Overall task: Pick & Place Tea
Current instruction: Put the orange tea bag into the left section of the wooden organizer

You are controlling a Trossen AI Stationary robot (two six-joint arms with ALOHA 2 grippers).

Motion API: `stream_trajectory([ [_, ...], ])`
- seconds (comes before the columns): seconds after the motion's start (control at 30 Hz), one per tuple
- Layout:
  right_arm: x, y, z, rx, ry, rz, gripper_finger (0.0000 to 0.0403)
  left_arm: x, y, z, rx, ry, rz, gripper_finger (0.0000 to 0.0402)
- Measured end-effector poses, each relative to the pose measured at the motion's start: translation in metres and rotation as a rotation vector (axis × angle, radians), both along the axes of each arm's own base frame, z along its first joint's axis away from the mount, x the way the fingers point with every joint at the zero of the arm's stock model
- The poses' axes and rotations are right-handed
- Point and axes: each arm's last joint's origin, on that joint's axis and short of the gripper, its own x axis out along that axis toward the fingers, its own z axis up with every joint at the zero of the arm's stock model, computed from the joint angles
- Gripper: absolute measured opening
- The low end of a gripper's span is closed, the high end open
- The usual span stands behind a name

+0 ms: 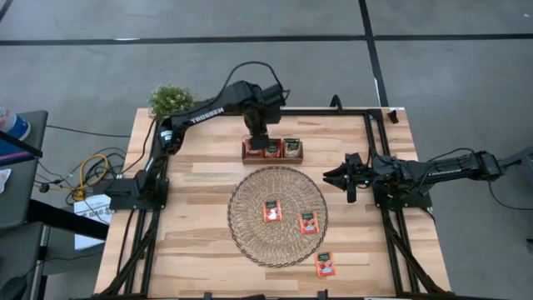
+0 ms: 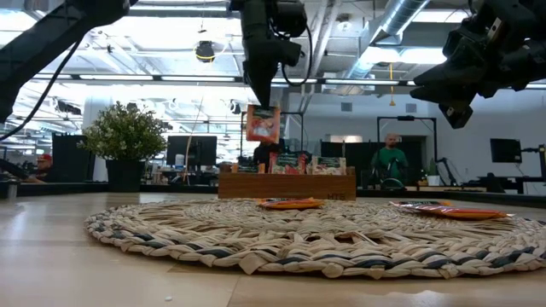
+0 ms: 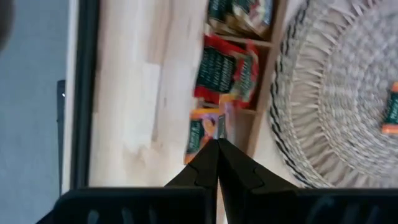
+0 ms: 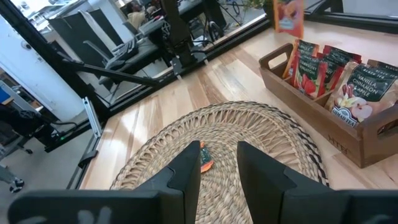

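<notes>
- Left gripper (image 2: 260, 101) closed on one tea sachet (image 2: 263, 124), held above the wooden tray (image 2: 287, 185) near the table's far edge.
- Right gripper (image 1: 333, 177) partly open, empty, beside the mat's (image 1: 250, 242) right rim.
- Two sachets (image 1: 272, 212) on mat; one on the table near the mat's front rim.

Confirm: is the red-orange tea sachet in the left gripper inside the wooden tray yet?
Out. Left gripper holds red-orange sachet hanging above the brown wooden tray.

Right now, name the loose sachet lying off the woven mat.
The tea sachet on bare table just past the mat; the other two lie on the weave.
</notes>
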Motion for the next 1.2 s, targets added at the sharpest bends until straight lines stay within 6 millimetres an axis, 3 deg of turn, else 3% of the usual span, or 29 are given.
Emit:
stream_trajectory([
  [0.23, 0.000, 0.000, 0.000, 0.000, 0.000, 0.000, 0.0098, -0.007, 0.019, 0.000, -0.007, -0.013, 0.039, 0.0000],
  [0.6, 0.000, 0.000, 0.000, 0.000, 0.000, 0.000, 0.0098, -0.007, 0.020, -0.001, -0.027, -0.019, 0.052, 0.0000],
  [1.2, 0.000, 0.000, 0.000, 0.000, 0.000, 0.000, 0.0098, -0.002, 0.021, -0.055, -0.047, 0.063, 0.077, 0.0000],
])
